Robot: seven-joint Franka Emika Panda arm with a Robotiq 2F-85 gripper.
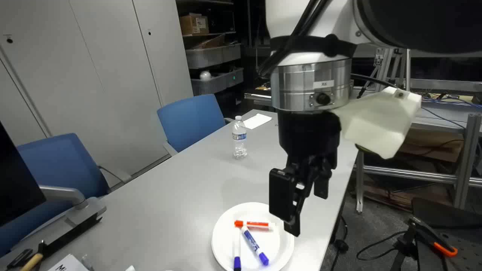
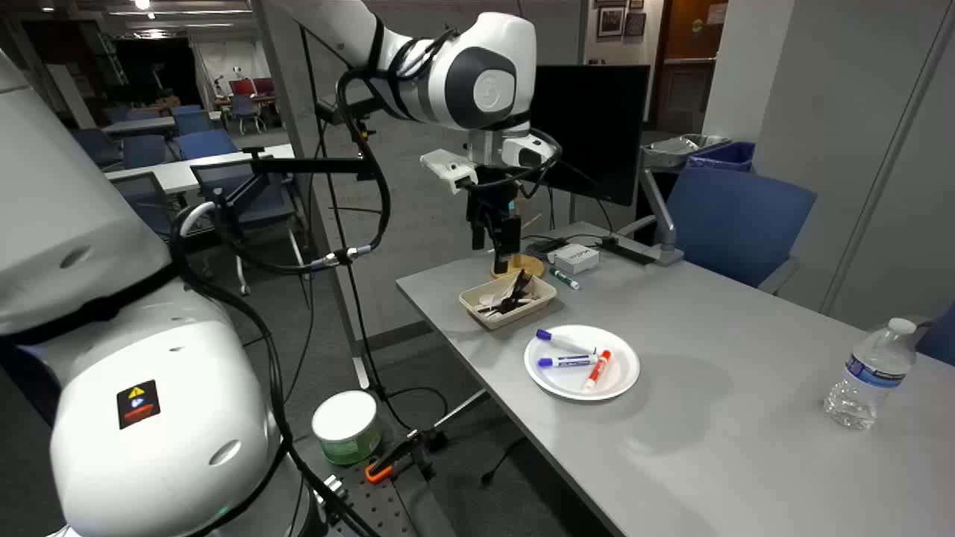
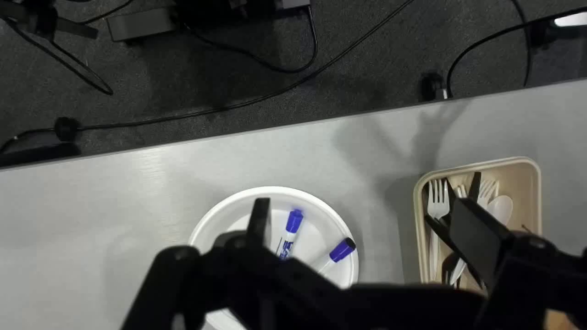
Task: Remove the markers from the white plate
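Table edge (image 3: 293, 129), plate (image 2: 626, 362) near, markers (image 2: 570, 361) — three — atop

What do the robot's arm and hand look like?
The arm is mostly white and rounded, with black cables strapped on and a black sticker showing a yellow triangle. A silver ring with a white label sits above the black hand, which has flat fingers.
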